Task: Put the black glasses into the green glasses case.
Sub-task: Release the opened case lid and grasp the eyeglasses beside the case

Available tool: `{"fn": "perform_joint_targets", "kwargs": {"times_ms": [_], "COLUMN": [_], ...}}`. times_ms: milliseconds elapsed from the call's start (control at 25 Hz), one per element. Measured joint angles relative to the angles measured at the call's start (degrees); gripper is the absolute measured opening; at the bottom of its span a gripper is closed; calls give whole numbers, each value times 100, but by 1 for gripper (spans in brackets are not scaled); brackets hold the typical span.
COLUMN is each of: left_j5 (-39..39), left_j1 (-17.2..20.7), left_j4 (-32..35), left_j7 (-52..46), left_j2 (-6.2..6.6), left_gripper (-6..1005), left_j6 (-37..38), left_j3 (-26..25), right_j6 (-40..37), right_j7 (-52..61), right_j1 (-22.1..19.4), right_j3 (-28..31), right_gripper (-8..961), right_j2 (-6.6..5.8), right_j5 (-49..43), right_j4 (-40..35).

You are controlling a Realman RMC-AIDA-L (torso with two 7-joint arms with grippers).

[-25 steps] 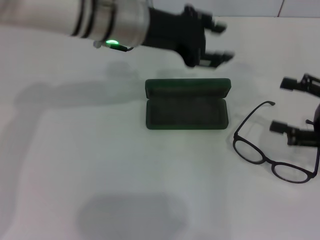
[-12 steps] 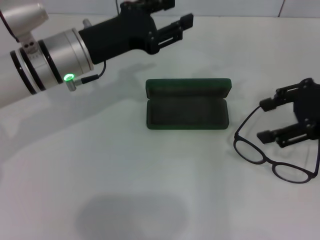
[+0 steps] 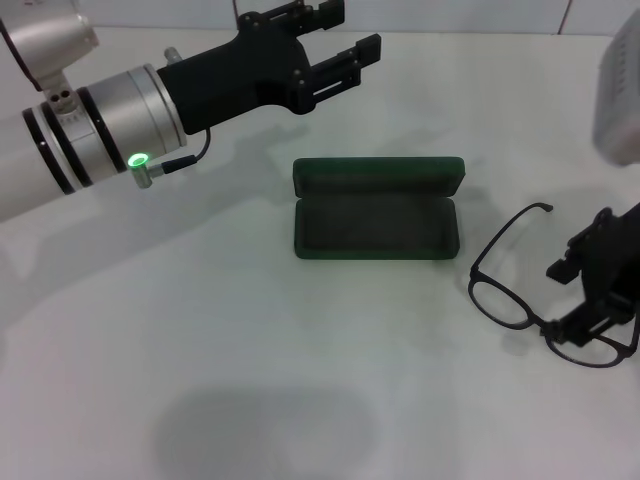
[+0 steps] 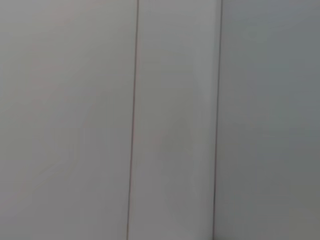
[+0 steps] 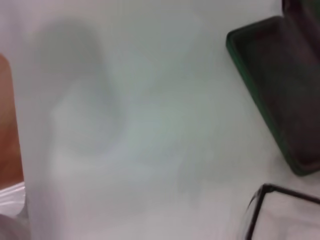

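The green glasses case (image 3: 375,220) lies open on the white table, lid raised at the back and dark lining showing. The black glasses (image 3: 505,290) lie to its right, temples unfolded. My right gripper (image 3: 562,302) is low over the lens farther from the case, open, with one finger on each side of the frame. I cannot tell whether it touches the frame. My left gripper (image 3: 355,28) is open and empty, held in the air behind and left of the case. The right wrist view shows a corner of the case (image 5: 270,85) and one glasses temple (image 5: 257,210).
The white table (image 3: 200,330) spreads in front and to the left of the case. The left wrist view shows only pale wall panels (image 4: 175,120). In the right wrist view a brown strip (image 5: 7,130) shows past the table's edge.
My left arm drew back to the left from above the case, then held still. My right gripper came forward and down onto the glasses' far lens.
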Motion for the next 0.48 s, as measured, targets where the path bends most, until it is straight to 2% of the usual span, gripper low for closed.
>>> {"fn": "perform_joint_targets", "kwargs": {"times_ms": [120,480], "left_j5": [39,48], "left_j1": [-25,-41], "left_j4": [-16,-64], "left_j7": [-4,-9], "left_j2": [1,1], "left_gripper": [611,611], "left_j6": [-15,-33], "left_j3": [-1,20], "right_j6": [202,1049], "right_j7": [65,167], "right_j1": [-91,-234], "right_j3": [-251,-917], "right_gripper": [691,613], "right_j2": [17,23], "right_j5": [-54,-169], "right_j4": [83,523]}}
